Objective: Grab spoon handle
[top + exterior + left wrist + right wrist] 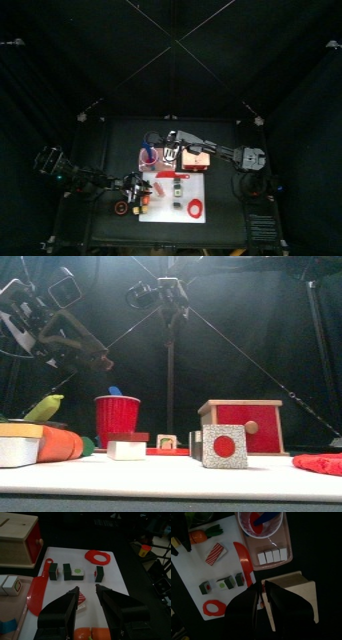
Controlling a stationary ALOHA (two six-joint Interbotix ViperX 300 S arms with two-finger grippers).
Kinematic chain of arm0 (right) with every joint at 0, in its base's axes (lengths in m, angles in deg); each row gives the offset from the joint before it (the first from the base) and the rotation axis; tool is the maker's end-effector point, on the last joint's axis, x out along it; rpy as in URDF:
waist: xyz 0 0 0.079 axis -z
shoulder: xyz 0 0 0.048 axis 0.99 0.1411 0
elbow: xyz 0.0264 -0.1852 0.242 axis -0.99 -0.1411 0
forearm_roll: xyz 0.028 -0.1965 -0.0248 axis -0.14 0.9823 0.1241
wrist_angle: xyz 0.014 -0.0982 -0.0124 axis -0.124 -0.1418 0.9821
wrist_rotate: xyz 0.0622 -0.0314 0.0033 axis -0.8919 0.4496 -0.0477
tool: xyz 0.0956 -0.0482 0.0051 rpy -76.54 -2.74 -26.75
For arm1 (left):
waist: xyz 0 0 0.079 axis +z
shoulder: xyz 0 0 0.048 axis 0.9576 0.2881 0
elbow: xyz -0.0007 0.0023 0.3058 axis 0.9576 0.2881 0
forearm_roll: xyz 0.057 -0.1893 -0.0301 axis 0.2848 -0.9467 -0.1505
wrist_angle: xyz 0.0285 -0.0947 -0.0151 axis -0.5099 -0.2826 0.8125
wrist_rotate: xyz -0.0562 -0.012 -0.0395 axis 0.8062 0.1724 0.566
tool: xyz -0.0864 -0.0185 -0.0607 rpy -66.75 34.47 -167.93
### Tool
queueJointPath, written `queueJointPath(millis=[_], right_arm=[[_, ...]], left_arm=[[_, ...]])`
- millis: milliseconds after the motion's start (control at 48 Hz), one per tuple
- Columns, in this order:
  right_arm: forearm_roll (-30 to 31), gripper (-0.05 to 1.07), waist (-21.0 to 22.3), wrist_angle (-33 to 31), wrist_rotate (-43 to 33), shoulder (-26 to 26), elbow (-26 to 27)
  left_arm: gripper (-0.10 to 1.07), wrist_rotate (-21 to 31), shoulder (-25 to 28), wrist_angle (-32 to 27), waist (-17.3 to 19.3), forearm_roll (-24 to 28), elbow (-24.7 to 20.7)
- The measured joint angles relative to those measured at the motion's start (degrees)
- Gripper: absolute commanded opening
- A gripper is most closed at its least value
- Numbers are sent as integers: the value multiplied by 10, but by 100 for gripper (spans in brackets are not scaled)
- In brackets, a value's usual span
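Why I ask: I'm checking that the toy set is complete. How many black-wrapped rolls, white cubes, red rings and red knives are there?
Black-wrapped rolls: 3
White cubes: 4
Red rings: 1
Red knives: 1
Total: 9

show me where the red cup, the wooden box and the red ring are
red cup (pixel 116 416), front view, middle of its side
wooden box (pixel 17 538), left wrist view, its top face
red ring (pixel 99 557), left wrist view, its band

The blue spoon (pixel 266 518) stood in the red cup (pixel 261 523), its handle leaning against the rim, poking above it
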Motion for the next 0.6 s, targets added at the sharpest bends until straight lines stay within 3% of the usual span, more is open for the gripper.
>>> queueJointPath(millis=[333,604], right_arm=[[0,60,-1,0,0,-9,-7],[6,60,-5,55,-10,-95,-65]], left_arm=[[75,0,-1,0,0,-1,0],[74,0,-1,0,0,-4,0]])
